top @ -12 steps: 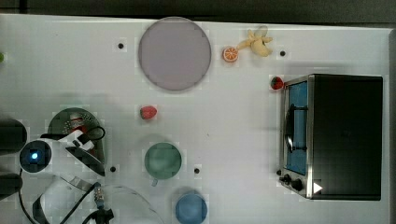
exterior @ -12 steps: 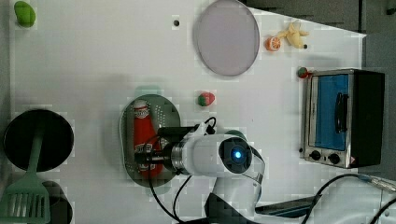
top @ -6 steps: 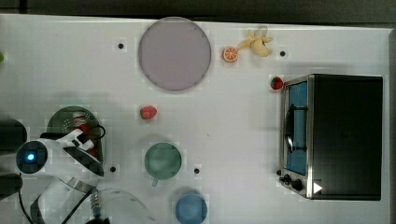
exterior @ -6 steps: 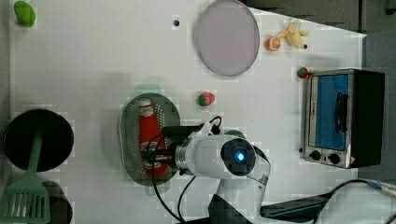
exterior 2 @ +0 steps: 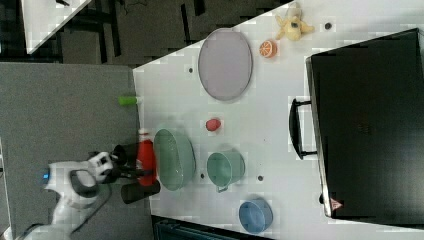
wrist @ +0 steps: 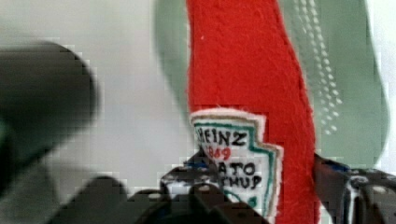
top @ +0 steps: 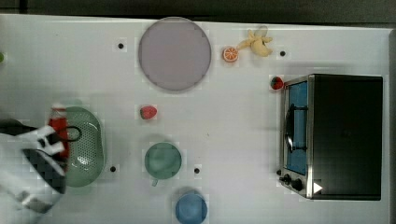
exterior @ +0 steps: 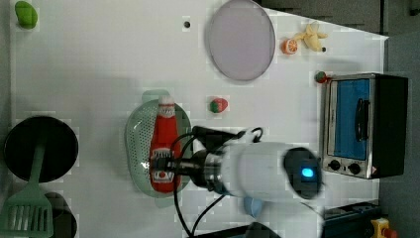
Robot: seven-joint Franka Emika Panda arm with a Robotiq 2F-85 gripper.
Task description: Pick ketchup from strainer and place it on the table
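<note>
The ketchup [exterior: 165,134], a red bottle with a white cap and label, hangs above the pale green strainer [exterior: 136,139] on the white table [top: 233,121]. My gripper [exterior: 166,166] is shut on its labelled lower half. In the wrist view the fingers press both sides of the ketchup [wrist: 243,70] at the label, with the strainer [wrist: 345,93] behind it. In the top view the ketchup [top: 58,122] shows over the strainer's [top: 86,144] left rim, partly hidden by my arm. In the right view the ketchup [exterior 2: 146,155] is raised to the left of the strainer [exterior 2: 175,157].
Right of the strainer in the top view stand a green cup [top: 162,160] and a blue bowl [top: 191,208], with a strawberry [top: 148,112] and a grey-lilac plate [top: 174,53] further back. A toaster oven [top: 334,135] fills the top view's right. A black pan [exterior: 39,148] with a green spatula sits at the left view's left.
The fingers have closed on the bottle. The ketchup has come up off the strainer's floor and looks larger in the left view. The arm has shifted toward the top view's left.
</note>
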